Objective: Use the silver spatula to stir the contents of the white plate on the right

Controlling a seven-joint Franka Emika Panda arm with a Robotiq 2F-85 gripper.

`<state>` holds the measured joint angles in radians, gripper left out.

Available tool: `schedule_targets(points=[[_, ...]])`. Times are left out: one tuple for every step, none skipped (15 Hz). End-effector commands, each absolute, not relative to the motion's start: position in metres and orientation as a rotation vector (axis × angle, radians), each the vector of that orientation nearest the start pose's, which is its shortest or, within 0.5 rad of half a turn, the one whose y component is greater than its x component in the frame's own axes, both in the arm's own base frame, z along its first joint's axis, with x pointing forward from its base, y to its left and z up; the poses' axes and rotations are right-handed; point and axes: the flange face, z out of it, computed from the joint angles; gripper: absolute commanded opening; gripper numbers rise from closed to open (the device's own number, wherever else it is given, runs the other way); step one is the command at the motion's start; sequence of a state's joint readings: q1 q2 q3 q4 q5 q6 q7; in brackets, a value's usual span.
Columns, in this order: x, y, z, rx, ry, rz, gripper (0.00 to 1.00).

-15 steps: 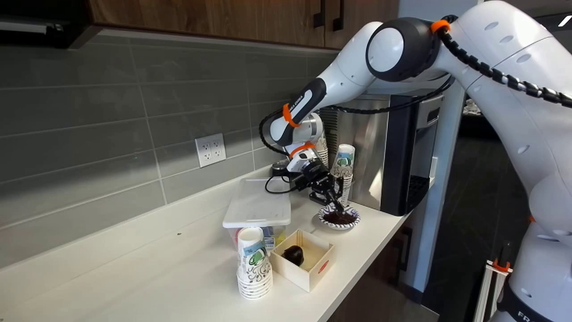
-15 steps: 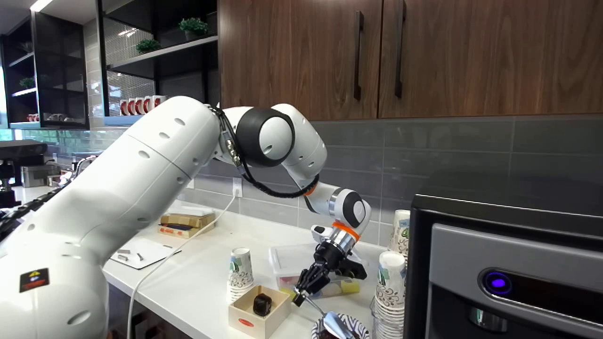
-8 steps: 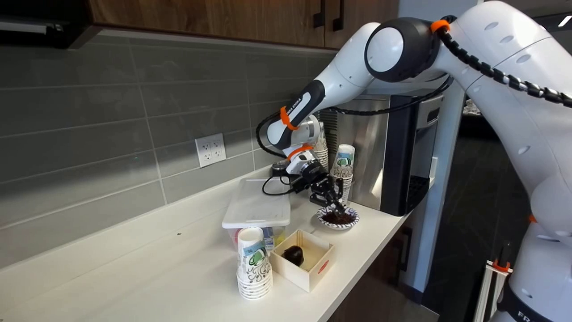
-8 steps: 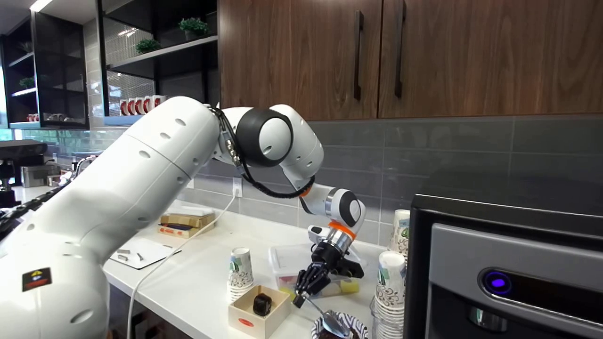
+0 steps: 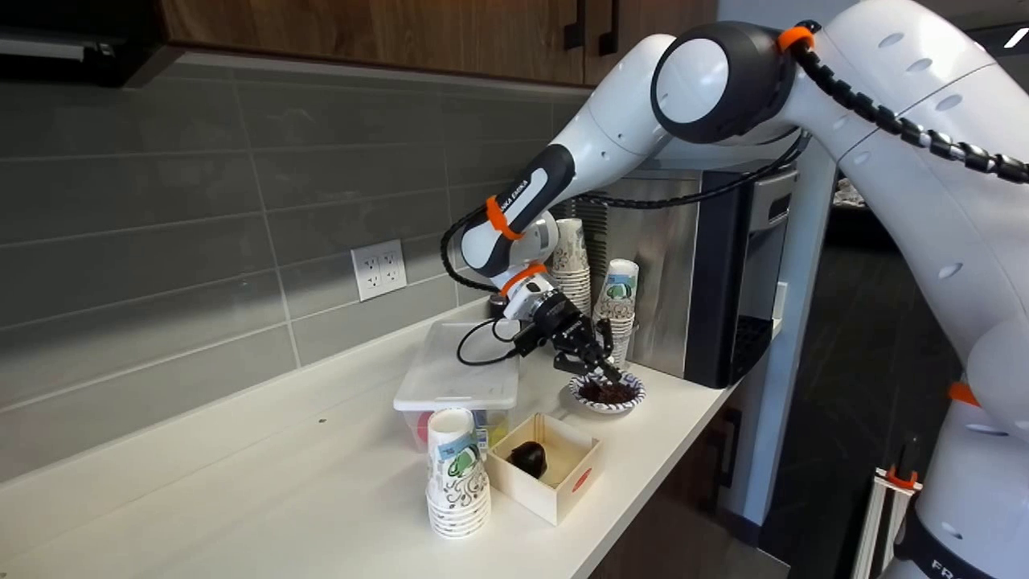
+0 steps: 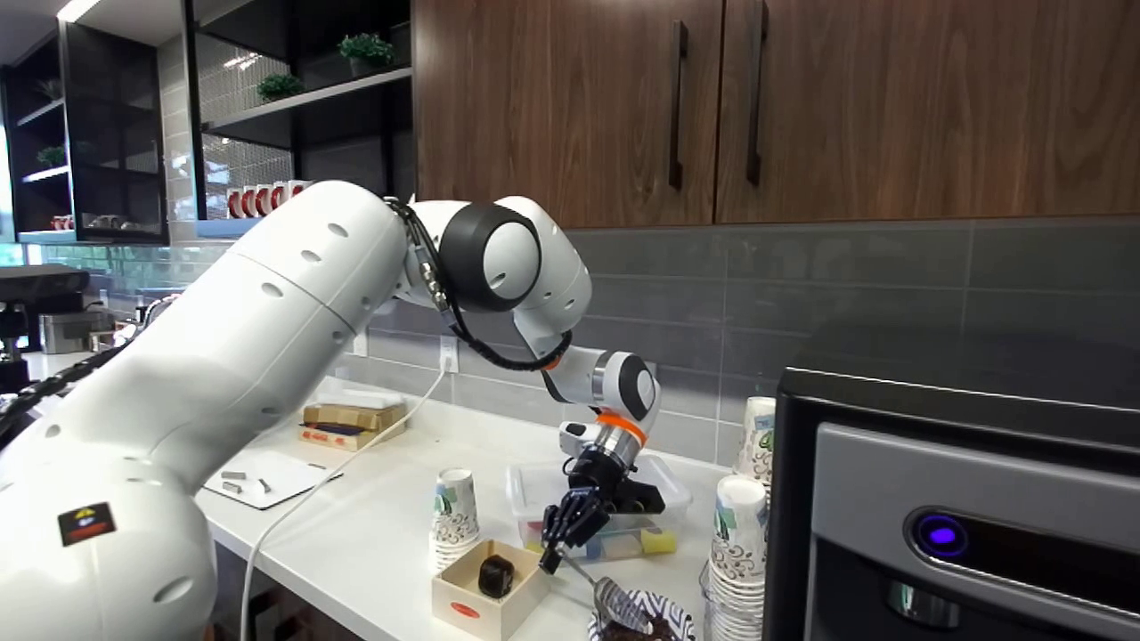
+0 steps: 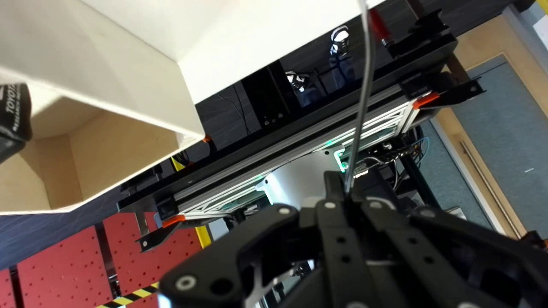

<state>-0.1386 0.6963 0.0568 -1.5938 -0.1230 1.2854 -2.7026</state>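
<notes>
Near the surface's (image 5: pixel 321 490) outer edge, gripping silver spatula (image 6: pixel 618 603) in hand (image 6: pixel 556 554), might tip white plate (image 5: pixel 608 408) by pressing its rim.

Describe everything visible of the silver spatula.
The silver spatula has a thin, metallic-looking handle clamped in the gripper and a broader, shiny head. Stripes on the head could be slots or reflections. It slants down, head at the dark contents of the white plate; whether it touches them is unclear.

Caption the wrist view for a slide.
Gripper holding the silver spatula; at left, a black object in an open box.
</notes>
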Motion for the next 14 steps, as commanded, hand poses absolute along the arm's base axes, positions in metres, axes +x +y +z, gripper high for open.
schedule_targets(points=[[0.551, -0.052, 0.203, -0.463, -2.02, 0.364, 0.01], [0.548, -0.051, 0.204, -0.471, -1.995, 0.374, 0.01], [0.546, -0.05, 0.205, -0.481, -1.969, 0.396, 0.01], [0.545, -0.052, 0.205, -0.503, -1.939, 0.423, 0.01], [0.543, -0.053, 0.207, -0.529, -1.912, 0.434, 0.01], [0.543, -0.056, 0.207, -0.557, -1.903, 0.436, 0.01], [0.544, -0.058, 0.208, -0.581, -1.901, 0.438, 0.01], [0.544, -0.058, 0.208, -0.599, -1.907, 0.44, 0.01], [0.547, -0.06, 0.207, -0.623, -1.918, 0.439, 0.01], [0.55, -0.06, 0.204, -0.627, -1.926, 0.434, 0.01], [0.552, -0.061, 0.202, -0.636, -1.932, 0.433, 0.01], [0.555, -0.062, 0.2, -0.643, -1.94, 0.436, 0.01], [0.559, -0.063, 0.199, -0.647, -1.947, 0.436, 0.01], [0.562, -0.066, 0.198, -0.658, -1.949, 0.432, 0.01]])
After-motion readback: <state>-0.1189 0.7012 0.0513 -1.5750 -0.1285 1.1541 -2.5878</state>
